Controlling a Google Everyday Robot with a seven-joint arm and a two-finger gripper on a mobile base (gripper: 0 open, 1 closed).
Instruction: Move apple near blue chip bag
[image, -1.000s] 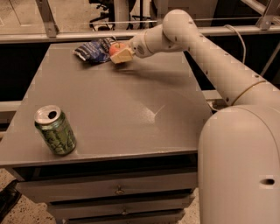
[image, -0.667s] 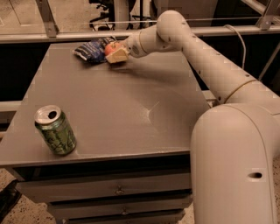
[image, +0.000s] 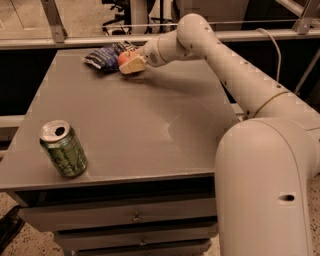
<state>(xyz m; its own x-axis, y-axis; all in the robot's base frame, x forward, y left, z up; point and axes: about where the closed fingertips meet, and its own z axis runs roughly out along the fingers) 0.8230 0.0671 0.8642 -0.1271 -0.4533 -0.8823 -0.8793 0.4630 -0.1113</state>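
Note:
The red-orange apple (image: 123, 57) sits between the fingers of my gripper (image: 129, 63) at the far side of the grey table (image: 130, 125), low over its surface. The gripper is opening around the apple. The crumpled dark blue chip bag (image: 105, 55) lies flat just left of the apple, touching or nearly touching it. My arm reaches in from the right across the table's back edge.
A green soda can (image: 63, 148) with an open top stands upright near the table's front left corner. Drawers (image: 135, 217) sit under the tabletop. A metal rail (image: 250, 35) runs behind the table. My base (image: 265, 190) fills the right foreground.
My gripper has opened, and the apple is a little further left, closer to the blue chip bag. The can has not moved.

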